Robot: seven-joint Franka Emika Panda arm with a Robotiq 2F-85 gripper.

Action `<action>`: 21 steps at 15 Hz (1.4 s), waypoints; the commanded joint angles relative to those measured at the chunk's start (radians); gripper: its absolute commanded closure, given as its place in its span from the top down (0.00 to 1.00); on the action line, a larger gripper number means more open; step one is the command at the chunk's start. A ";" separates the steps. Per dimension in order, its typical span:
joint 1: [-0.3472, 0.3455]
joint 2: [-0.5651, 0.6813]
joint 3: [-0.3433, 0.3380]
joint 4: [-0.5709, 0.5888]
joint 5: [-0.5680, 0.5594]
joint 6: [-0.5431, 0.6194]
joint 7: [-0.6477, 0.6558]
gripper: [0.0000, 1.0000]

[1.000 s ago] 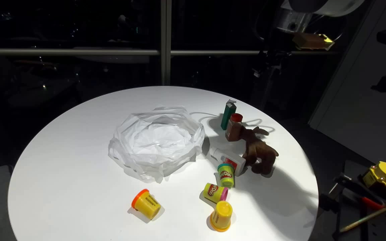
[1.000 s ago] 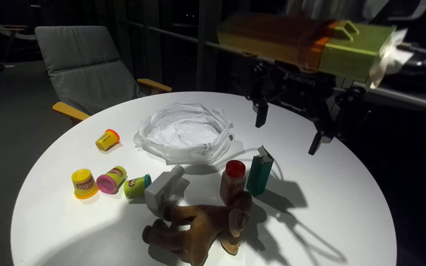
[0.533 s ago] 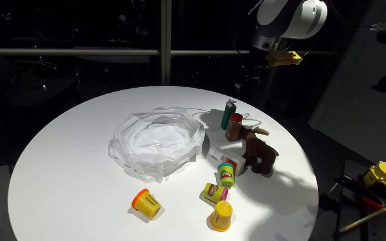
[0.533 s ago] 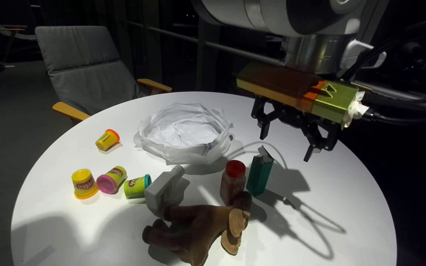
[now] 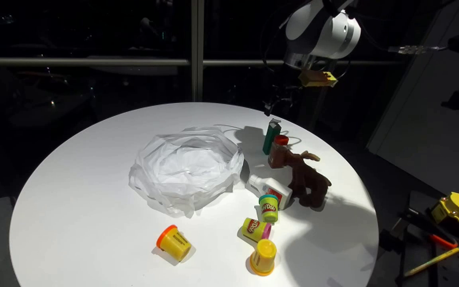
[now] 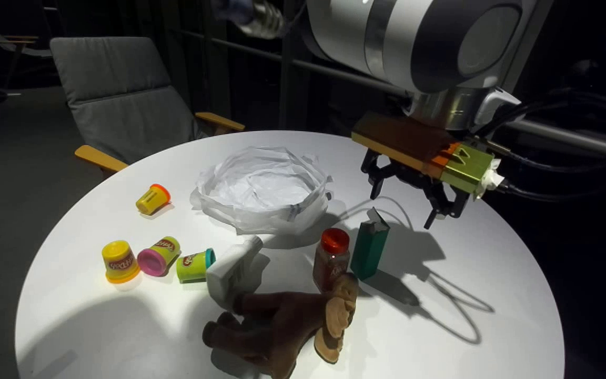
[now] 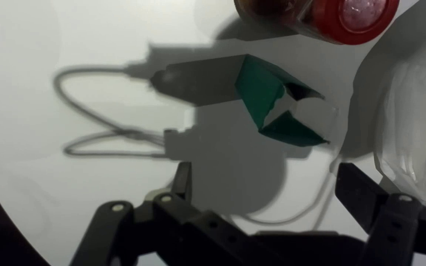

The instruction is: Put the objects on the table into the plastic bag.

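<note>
My gripper (image 7: pixel 264 165) hangs over the surface (image 5: pixel 74 199), clear of the upright green box (image 7: pixel 259 90); it is spread wide and holds nothing. In an exterior view I have the bag (image 5: pixel 191 165) open at the top, nearer the far edge than the near one. Box toward the far right edge, jar (image 5: pixel 278 155) just beside it, stuffed toy (image 5: pixel 309 181) nearest the right edge; bottle (image 5: pixel 272 186) lying between toy and bag. Toward the near edge I log teal-lidded tub (image 5: pixel 269 211), pink-lidded tub (image 5: pixel 255 230) and orange-lidded tub (image 5: pixel 175 244) on their sides, yellow tub (image 5: pixel 264 255) lid-down.
</note>
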 commanded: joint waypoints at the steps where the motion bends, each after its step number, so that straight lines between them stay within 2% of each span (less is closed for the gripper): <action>1: -0.059 0.067 0.058 0.100 0.070 -0.063 -0.062 1.00; 5: -0.076 0.122 0.069 0.157 0.101 -0.094 -0.052 1.00; 10: -0.057 0.179 0.038 0.202 0.108 -0.106 0.046 1.00; 14: -0.040 0.201 0.037 0.215 0.105 -0.135 0.112 1.00; 21: 0.048 0.205 -0.013 0.192 0.077 -0.106 0.275 1.00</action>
